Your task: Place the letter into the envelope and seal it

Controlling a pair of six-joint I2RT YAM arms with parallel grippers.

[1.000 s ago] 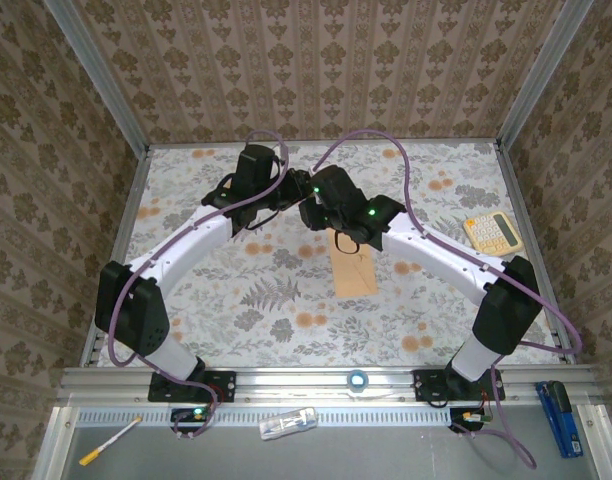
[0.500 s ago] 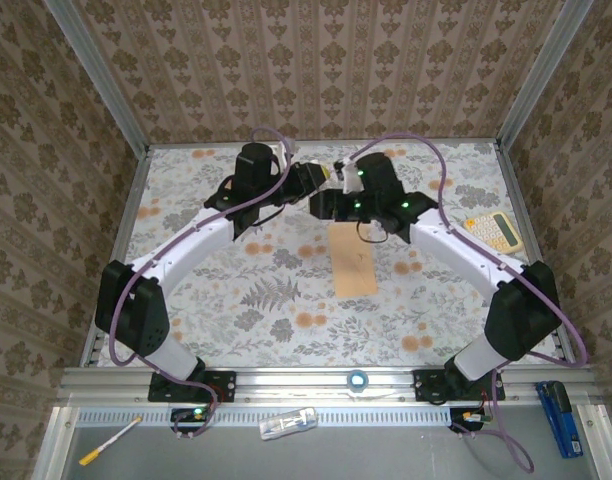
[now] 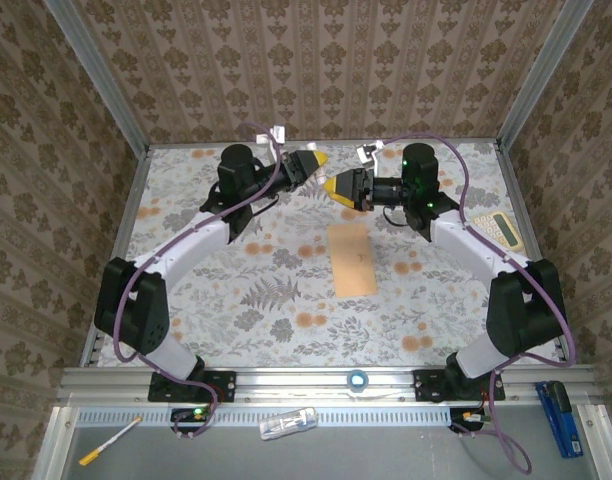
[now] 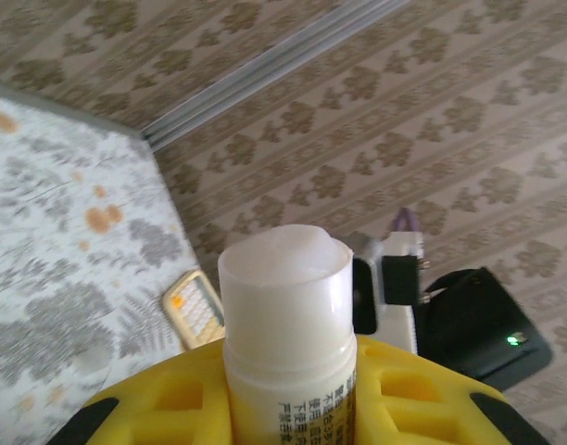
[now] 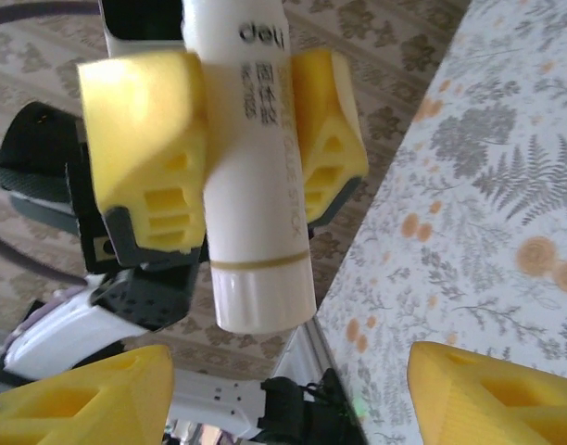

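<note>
**Glue stick retained by left arm; envelope exposed for sealing.**

On the floral-covered table point(image 3: 186, 300) both arms have risen and drawn apart toward the far edge, so the envelope point(image 3: 352, 259) now lies flat and fully uncovered at centre, unmoved. The letter cannot be made out; it is probably already inside, though the top view does not confirm this. The left gripper point(image 3: 308, 165) is clamped narrowly on the glue stick point(image 4: 285, 306), white end pointing toward the right gripper point(image 3: 341, 188). The right gripper's jaws have spread wide and hold nothing, having backed off the stick. Judged step: readying the stick to glue the flap; cap status cannot be told.
</note>
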